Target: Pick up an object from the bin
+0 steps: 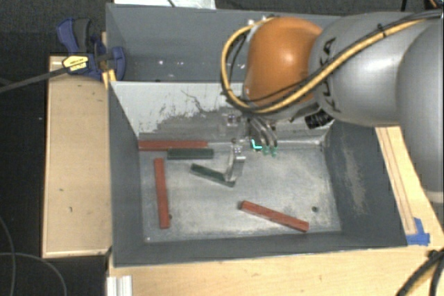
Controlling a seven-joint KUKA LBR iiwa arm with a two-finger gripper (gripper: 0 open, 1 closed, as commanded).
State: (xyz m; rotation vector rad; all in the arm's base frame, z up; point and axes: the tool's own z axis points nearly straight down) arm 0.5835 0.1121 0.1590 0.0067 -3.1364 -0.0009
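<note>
The arm reaches in from the right, wrist bent straight down. The gripper [233,175] meets the right end of a dark green stick [209,173] near the bin's [128,204] middle. Whether it grips cannot be told.

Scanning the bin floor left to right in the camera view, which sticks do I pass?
Left red stick, tilted dark green stick, front-right red stick. Back red stick and back dark stick overlap these, so omitted.

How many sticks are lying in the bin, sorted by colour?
Red-brown sticks: 3
Dark green sticks: 2
Total: 5
</note>
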